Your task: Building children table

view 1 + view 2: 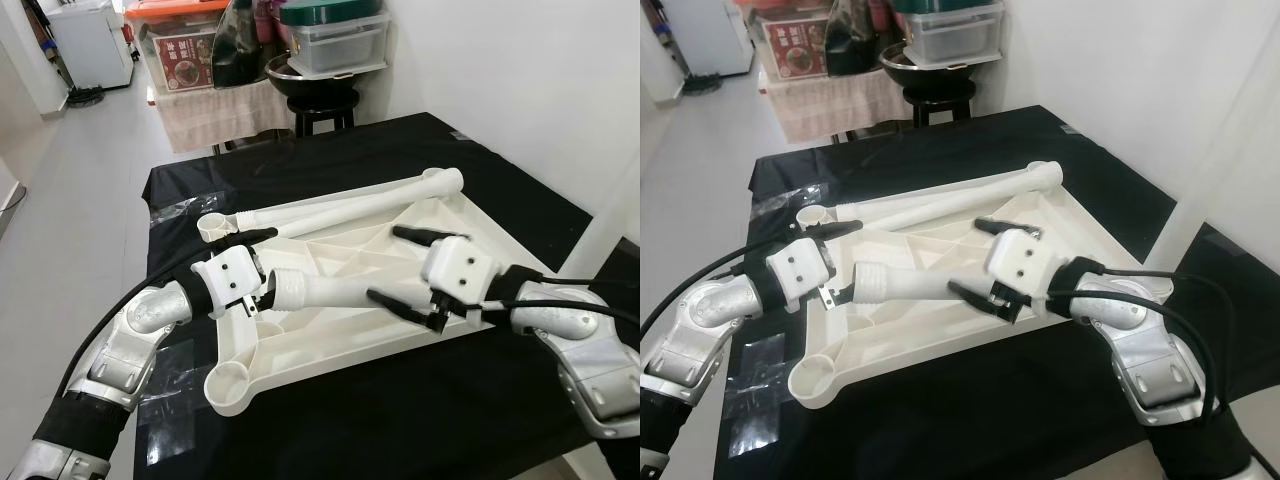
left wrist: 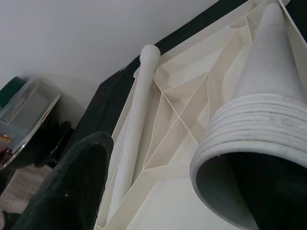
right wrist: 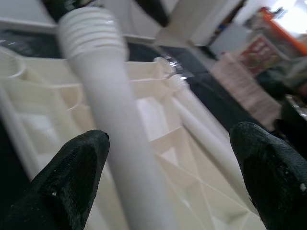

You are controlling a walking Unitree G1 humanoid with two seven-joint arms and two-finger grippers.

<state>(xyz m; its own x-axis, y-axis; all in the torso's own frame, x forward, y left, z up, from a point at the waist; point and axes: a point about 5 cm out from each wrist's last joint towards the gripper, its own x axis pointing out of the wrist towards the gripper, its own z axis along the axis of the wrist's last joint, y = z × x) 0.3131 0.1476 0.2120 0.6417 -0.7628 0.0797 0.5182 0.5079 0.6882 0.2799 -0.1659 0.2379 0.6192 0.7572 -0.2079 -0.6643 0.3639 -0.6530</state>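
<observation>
A white plastic tabletop (image 1: 330,345) lies upside down on the black table (image 1: 480,180), its ribs facing up and round leg sockets (image 1: 225,385) at its corners. One white leg (image 1: 330,290) lies across it with its threaded end (image 2: 240,148) at my left gripper (image 1: 265,270), which is open; one black finger (image 2: 72,187) stands well apart from the thread. My right gripper (image 1: 385,263) is open wide, and the leg (image 3: 115,124) runs between its fingers (image 3: 72,177) without touching them. A second leg (image 1: 360,200) rests along the tabletop's far edge.
Crumpled clear plastic wrap (image 1: 175,208) lies on the table's far left. Behind the table stand a black stool with a pan (image 1: 320,95), a cloth-draped stand (image 1: 220,110) and plastic storage boxes (image 1: 335,40). A white wall runs along the right, and open floor (image 1: 80,200) lies to the left.
</observation>
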